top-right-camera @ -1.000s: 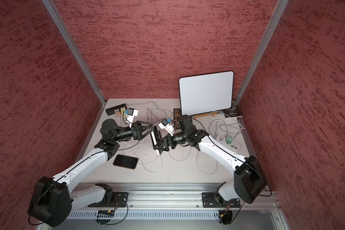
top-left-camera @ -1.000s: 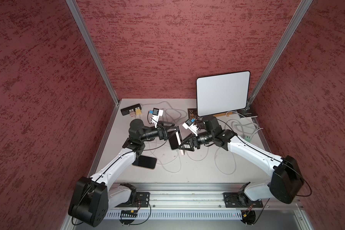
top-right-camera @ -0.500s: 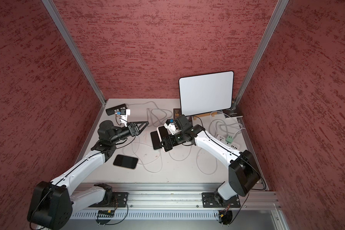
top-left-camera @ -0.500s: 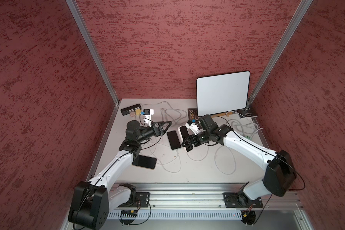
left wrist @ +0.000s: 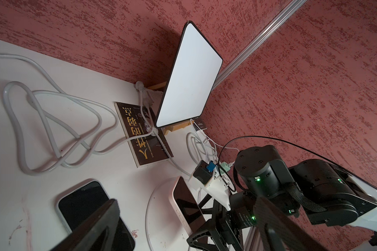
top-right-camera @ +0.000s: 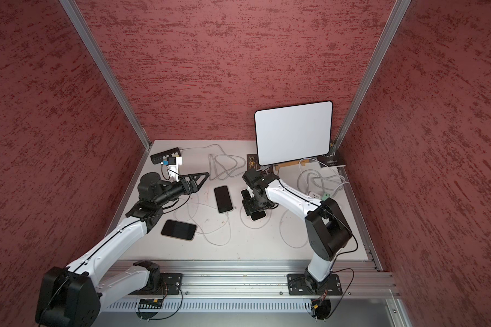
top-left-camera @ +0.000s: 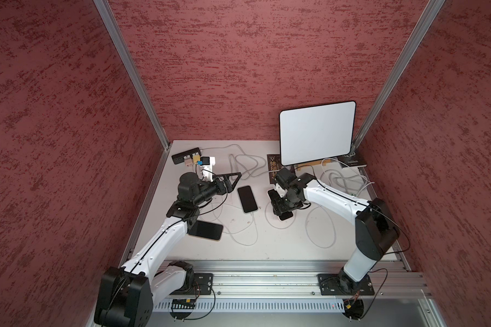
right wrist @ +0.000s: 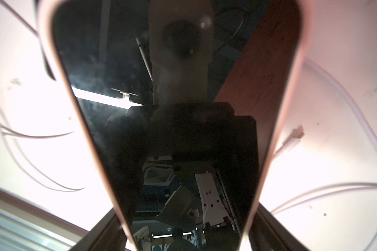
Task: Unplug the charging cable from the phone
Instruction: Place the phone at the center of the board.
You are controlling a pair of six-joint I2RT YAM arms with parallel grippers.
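Our right gripper (top-left-camera: 280, 209) clamps the glossy, pink-rimmed rectangular phone (right wrist: 161, 97) by its long edges; at nine o'clock, our left gripper (top-left-camera: 234, 179) gapes wide.

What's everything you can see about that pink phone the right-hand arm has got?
The pink phone is a slim slab with a pale pink rim, small side buttons and a dark, glossy, unlit screen facing up, mirroring the camera above. The right gripper clasps its long sides, low over the white table; whether it rests there is unclear. No cable is seen in it; a loose white plug lies beside it.
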